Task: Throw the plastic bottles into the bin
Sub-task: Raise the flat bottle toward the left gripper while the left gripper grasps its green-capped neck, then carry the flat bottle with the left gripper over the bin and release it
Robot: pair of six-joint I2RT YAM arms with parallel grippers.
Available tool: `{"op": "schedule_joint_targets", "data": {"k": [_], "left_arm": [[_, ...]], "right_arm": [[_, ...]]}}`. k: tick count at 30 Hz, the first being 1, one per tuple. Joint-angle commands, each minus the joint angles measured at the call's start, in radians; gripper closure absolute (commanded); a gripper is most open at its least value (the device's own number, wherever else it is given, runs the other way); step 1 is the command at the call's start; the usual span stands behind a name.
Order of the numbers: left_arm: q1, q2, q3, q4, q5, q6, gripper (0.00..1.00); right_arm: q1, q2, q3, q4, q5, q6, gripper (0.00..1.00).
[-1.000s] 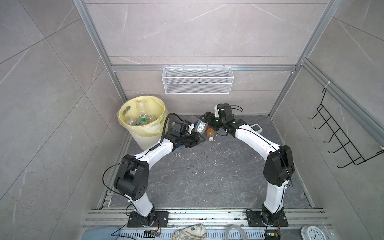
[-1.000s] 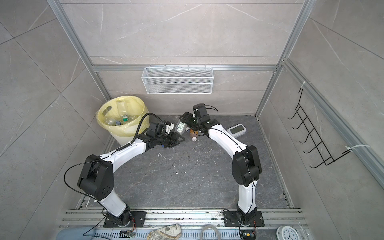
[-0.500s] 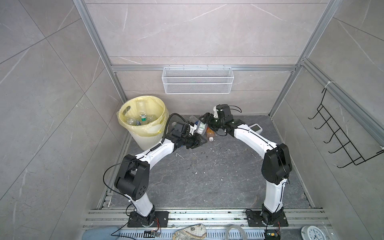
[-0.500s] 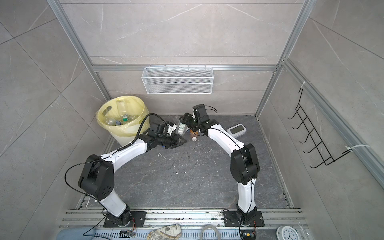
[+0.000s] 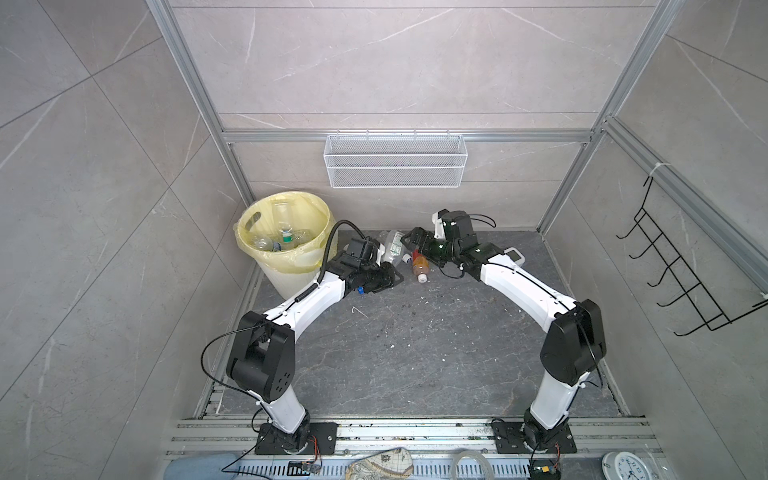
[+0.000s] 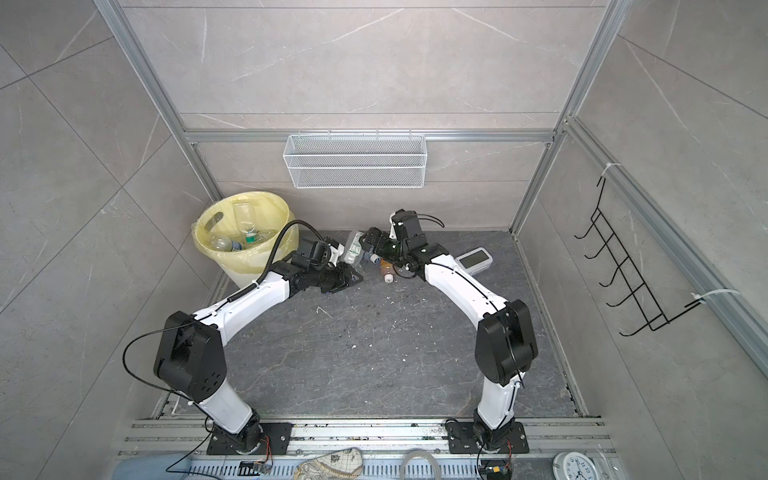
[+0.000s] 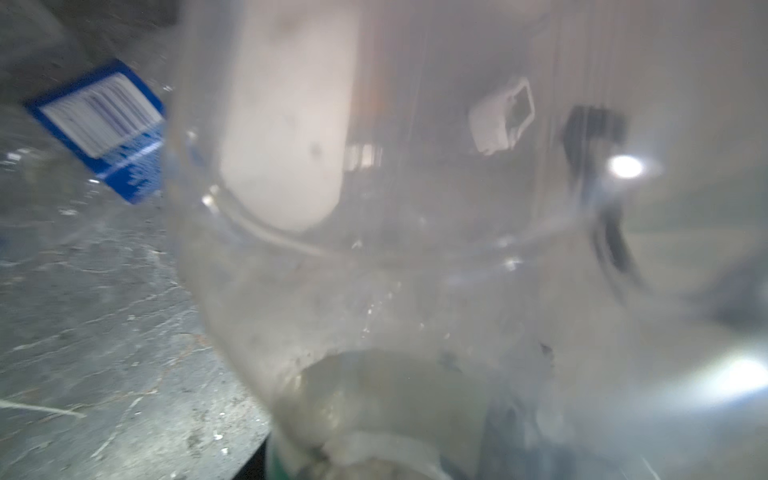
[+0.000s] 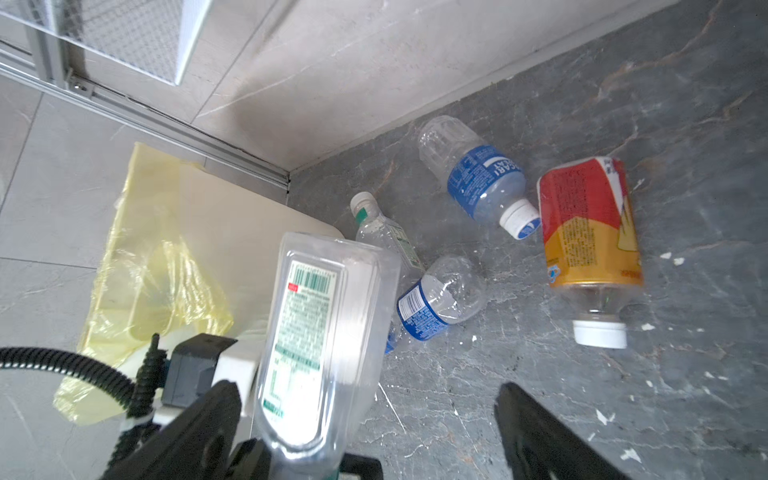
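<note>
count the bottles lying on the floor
4: an orange-red bottle, a white-capped blue-label bottle beside it, a crumpled blue-label one, a green-collared one near the bin. Others may be hidden.

Bright, even, diffuse light in both top views; soft shadows on floor point(image 5: 415, 365), wide-angle bending at edges. Hazy and heavily blurred at left wrist, shot through clear bottle point(image 7: 374, 270), two white glare spots. Sharper at right wrist, near label point(image 8: 307, 316) slightly smeared.
</note>
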Motion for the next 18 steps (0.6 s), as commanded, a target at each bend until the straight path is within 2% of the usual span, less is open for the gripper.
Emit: {"op": "schedule_joint_targets", "data": {"k": [1,4,7,13,16,18], "left_arm": [[0.017,-0.082,0.088,-0.112,-0.15,0.102,0.86],[0.032,-0.104,0.188,-0.215,-0.22,0.149,0.89],[0.041,-0.124,0.317,-0.325,-0.312,0.197,0.88],[0.088,-0.131,0.664,-0.536,-0.506,0.292,0.86],[0.105,-0.129,0.836,-0.594,-0.633,0.341,0.85],[0.132,-0.134,0.888,-0.597,-0.68,0.354,0.85]], "right_arm": [[0.002,-0.082,-0.021,0.008,0.007,-0.072,0.01],[0.004,-0.124,-0.019,0.015,-0.008,-0.119,0.01],[0.023,-0.146,-0.01,0.037,-0.032,-0.16,0.01],[0.136,-0.147,0.08,0.011,0.005,-0.303,0.01],[0.169,-0.148,0.089,0.03,0.007,-0.323,0.01],[0.175,-0.132,0.105,0.02,0.002,-0.32,0.01]]}}
